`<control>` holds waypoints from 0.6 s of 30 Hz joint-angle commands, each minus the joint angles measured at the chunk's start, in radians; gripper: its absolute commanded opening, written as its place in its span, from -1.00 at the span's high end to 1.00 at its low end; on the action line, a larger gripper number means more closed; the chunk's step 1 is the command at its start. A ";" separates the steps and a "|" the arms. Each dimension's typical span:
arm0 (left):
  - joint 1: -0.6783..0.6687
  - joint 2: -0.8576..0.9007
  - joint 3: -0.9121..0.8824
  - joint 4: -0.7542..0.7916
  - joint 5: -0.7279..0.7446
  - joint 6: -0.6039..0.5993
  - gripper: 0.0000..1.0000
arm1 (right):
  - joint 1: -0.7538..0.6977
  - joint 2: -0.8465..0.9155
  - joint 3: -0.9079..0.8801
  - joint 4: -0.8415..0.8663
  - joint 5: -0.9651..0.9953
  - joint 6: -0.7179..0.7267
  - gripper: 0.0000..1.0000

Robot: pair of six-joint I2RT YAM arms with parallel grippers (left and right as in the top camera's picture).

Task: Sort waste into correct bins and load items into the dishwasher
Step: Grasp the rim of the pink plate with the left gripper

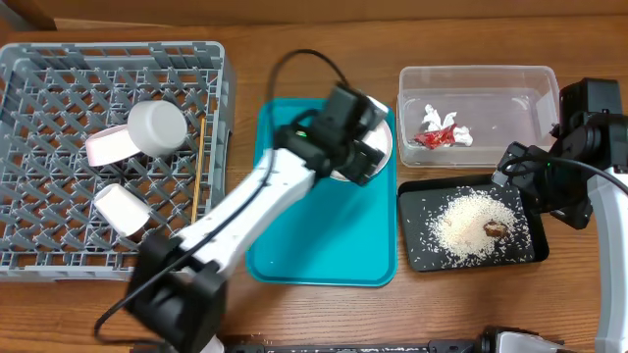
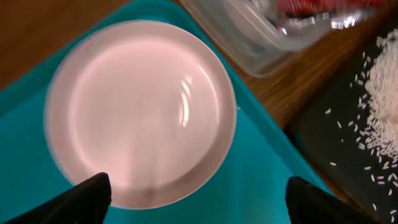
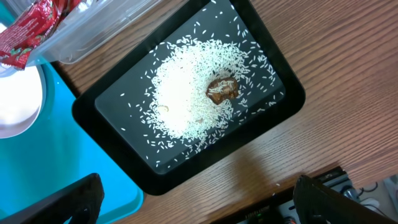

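The white plate (image 2: 140, 112) lies on the teal tray, also seen in the overhead view (image 1: 386, 135). My left gripper (image 2: 198, 182) hovers over the plate's near edge, open and empty; overhead it is over the tray's back right (image 1: 358, 147). The red wrapper with white paper (image 1: 439, 132) lies in the clear tub (image 1: 530, 83). Rice and a brown scrap (image 3: 222, 88) lie in the black tray (image 3: 280, 68). My right gripper (image 3: 198, 182) is open and empty over the black tray. The white bowl (image 1: 157, 127), pink bowl (image 1: 106, 147) and chopsticks (image 1: 201, 162) are in the grey rack (image 1: 59, 59).
The teal tray (image 1: 314, 226) lies between the rack and the black tray (image 1: 417, 201). Another pale dish (image 1: 123, 209) lies lower in the rack. My left arm stretches diagonally across the teal tray. A few rice grains lie on the wood near the table's front edge.
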 commanded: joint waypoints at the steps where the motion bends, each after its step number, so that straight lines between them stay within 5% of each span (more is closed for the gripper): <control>1: -0.028 0.137 0.004 0.020 -0.049 0.038 -0.86 | 0.003 -0.004 0.005 0.004 -0.004 0.000 -0.98; 6: -0.024 0.254 0.004 -0.014 -0.067 -0.014 -0.71 | 0.003 -0.004 0.006 0.003 -0.004 0.000 -0.98; 8: -0.024 0.275 0.004 -0.051 -0.066 -0.019 -0.46 | 0.003 -0.004 0.006 0.004 -0.004 0.000 -0.98; 14: -0.023 0.273 0.004 -0.163 -0.066 -0.019 0.79 | 0.003 -0.004 0.006 0.004 -0.004 0.000 -0.98; 18: -0.021 0.262 0.009 -0.191 -0.068 -0.069 0.92 | 0.003 -0.004 0.006 0.004 -0.004 0.000 -0.98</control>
